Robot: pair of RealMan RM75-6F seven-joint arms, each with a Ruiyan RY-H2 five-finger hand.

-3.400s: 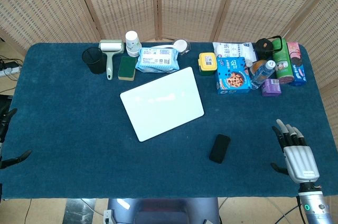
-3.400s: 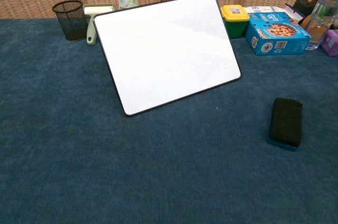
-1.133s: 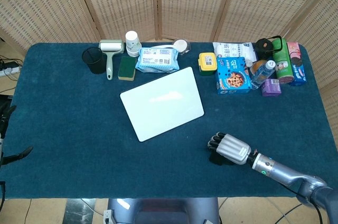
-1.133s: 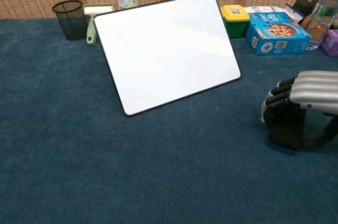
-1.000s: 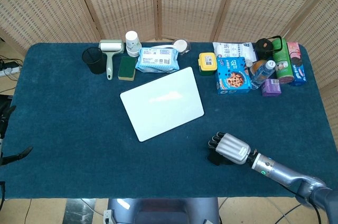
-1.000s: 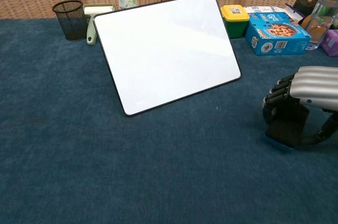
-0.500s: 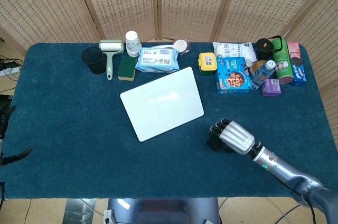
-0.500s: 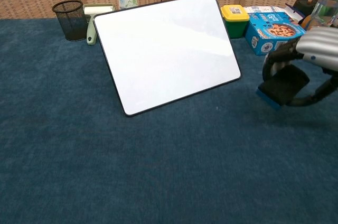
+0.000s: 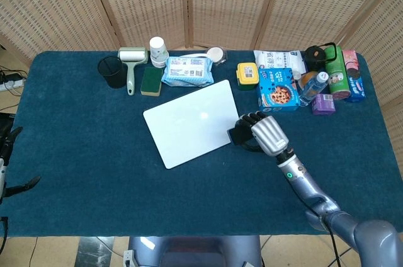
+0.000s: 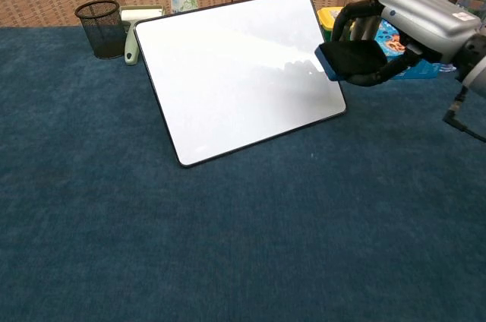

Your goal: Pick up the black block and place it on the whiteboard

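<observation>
My right hand (image 9: 263,133) (image 10: 402,26) grips the black block (image 9: 238,135) (image 10: 351,57), a dark pad with a blue underside, and holds it in the air at the right edge of the whiteboard (image 9: 192,123) (image 10: 235,71). The whiteboard lies flat on the blue table cloth, mid-table. My left hand (image 9: 7,163) shows only at the far left edge of the head view, off the table, with fingers apart and nothing in it.
Along the table's back edge stand a black mesh cup (image 9: 113,72), a lint roller (image 9: 131,65), a green sponge (image 9: 151,80), a paper cup (image 9: 157,51), a wipes pack (image 9: 187,70), a yellow box (image 9: 247,74), a blue cookie box (image 9: 278,90) and bottles (image 9: 313,87).
The right hand closed on the black block where it lay on the cloth, lifted it, and carried it up and left to the whiteboard's right edge. The left hand stayed put.
</observation>
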